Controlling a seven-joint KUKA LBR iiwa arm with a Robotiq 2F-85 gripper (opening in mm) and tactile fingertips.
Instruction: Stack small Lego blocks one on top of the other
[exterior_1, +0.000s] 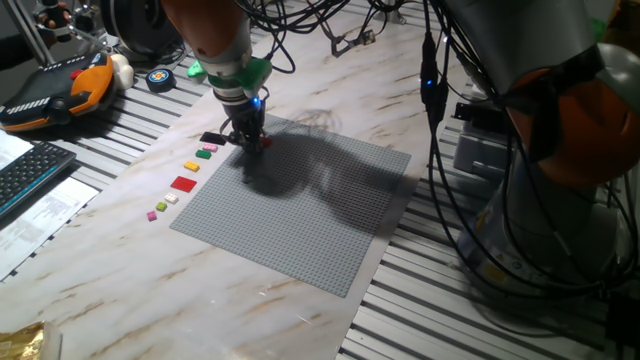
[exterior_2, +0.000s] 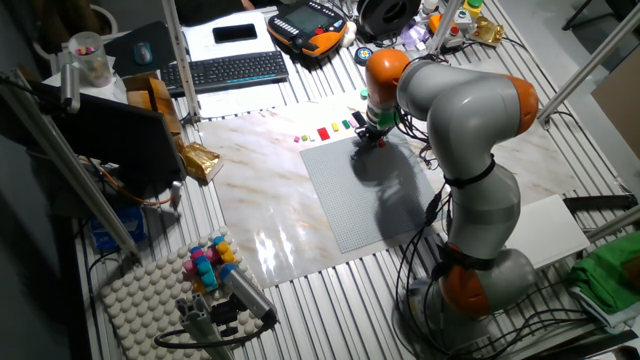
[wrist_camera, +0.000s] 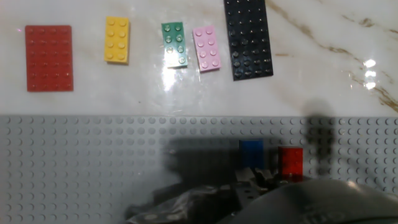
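Observation:
The bright blue small Lego block and the red small Lego block sit side by side, a small gap apart, on the grey baseplate near its edge. My gripper is right at them, a dark blurred mass below them in the hand view. I cannot make out how its jaws stand. In one fixed view the gripper is low over the baseplate's far left corner, and the red block shows beside it. In the other fixed view the gripper hides both blocks.
On the marble beyond the baseplate edge lie a larger red plate, a yellow brick, a green brick, a pink brick and a black piece. A keyboard is at the left. Cables hang at the right.

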